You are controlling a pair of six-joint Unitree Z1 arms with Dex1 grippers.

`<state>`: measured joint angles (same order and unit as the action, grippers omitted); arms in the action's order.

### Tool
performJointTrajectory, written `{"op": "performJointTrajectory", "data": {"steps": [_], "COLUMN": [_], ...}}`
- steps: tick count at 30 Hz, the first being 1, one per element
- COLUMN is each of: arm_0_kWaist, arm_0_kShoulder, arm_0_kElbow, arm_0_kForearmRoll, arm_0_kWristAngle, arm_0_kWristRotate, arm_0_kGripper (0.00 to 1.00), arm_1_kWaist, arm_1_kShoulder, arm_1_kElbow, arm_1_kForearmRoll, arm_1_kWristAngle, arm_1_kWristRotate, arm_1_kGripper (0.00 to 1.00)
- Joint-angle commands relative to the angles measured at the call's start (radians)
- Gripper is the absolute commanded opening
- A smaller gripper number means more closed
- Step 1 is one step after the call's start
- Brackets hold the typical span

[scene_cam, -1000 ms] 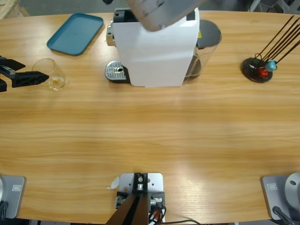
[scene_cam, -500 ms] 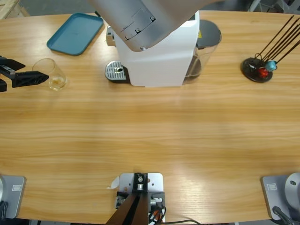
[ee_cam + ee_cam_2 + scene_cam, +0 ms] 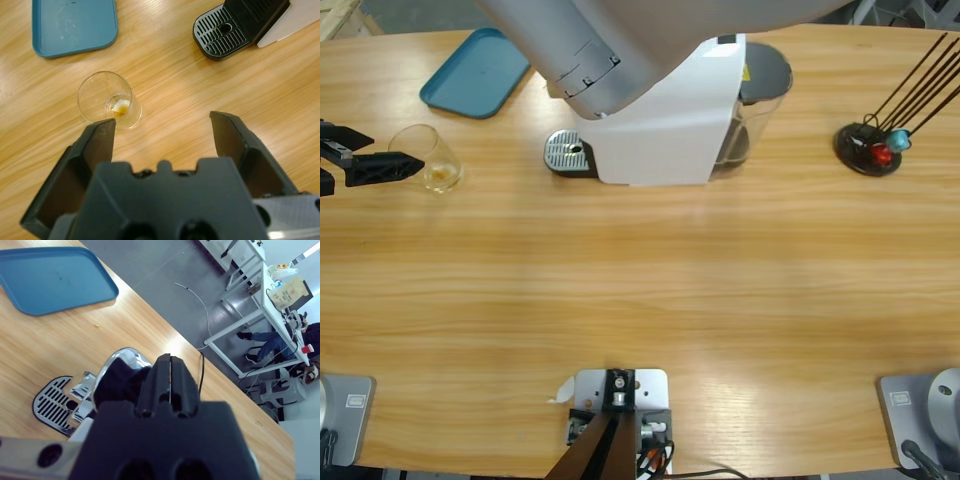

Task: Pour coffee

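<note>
Clear glass (image 3: 428, 158) on bare wood, upright near the table's (image 3: 640, 280) left end, a thin amber film of coffee (image 3: 120, 107) pooled in the bottom. Well apart from the coffee machine (image 3: 655, 120) and its grey drip grille (image 3: 567, 153); blue tray (image 3: 480, 70) behind, nearer the far edge.

Left gripper (image 3: 162, 132) beside the glass, jaws spread wide with nothing between them. Seen along the wrist, glass not centred in the gap: off toward one jaw, its rim just beyond that jaw's tip. From above, one black finger (image 3: 382, 167) reaching in from the left edge and touching or nearly touching the glass wall; cannot tell which. Glass axis vertical, open mouth up.

Right gripper (image 3: 170, 385) above the machine's top, jaws pressed together on nothing, far from the glass. A big silver arm (image 3: 650, 40) looming under the overhead camera, covering part of the machine.

Likely step: lining up a side grasp on the glass, left arm clearly the nearer. Calls for a sideways shift to centre the glass in the gap before closing. Risk: jaw tip nudging the wall and tipping the glass, spilling the little liquid inside.
</note>
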<state>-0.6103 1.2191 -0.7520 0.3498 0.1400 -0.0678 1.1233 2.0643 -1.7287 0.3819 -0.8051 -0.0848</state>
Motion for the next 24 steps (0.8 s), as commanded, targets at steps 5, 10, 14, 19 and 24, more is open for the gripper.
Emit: {"op": "performJointTrajectory", "data": {"steps": [5,10,14,19,24], "arm_0_kWaist": [-0.005,-0.005,-0.005,-0.005,-0.005], "arm_0_kShoulder": [0.017,0.015,0.014,0.015,0.017], "arm_0_kElbow": [0.036,0.037,0.039,0.039,0.039], "arm_0_kForearmRoll": [-0.012,-0.011,-0.011,-0.011,-0.011], "arm_0_kWristAngle": [0.000,0.000,0.000,0.000,0.000], "arm_0_kWristRotate": [-0.006,-0.006,-0.006,-0.006,-0.006], "arm_0_kGripper": [0.816,0.816,0.816,0.816,0.816], "arm_1_kWaist": [0.075,0.082,0.084,0.085,0.085], "arm_1_kShoulder": [0.158,0.151,0.148,0.143,0.039], "arm_1_kElbow": [0.130,0.158,0.168,0.175,0.174], "arm_1_kForearmRoll": [0.015,0.015,0.015,0.015,0.030], "arm_1_kWristAngle": [0.029,0.026,0.026,0.011,-0.011], "arm_1_kWristRotate": [0.071,0.091,0.100,0.105,0.096], "arm_1_kGripper": [0.000,0.000,0.000,0.000,0.000]}}
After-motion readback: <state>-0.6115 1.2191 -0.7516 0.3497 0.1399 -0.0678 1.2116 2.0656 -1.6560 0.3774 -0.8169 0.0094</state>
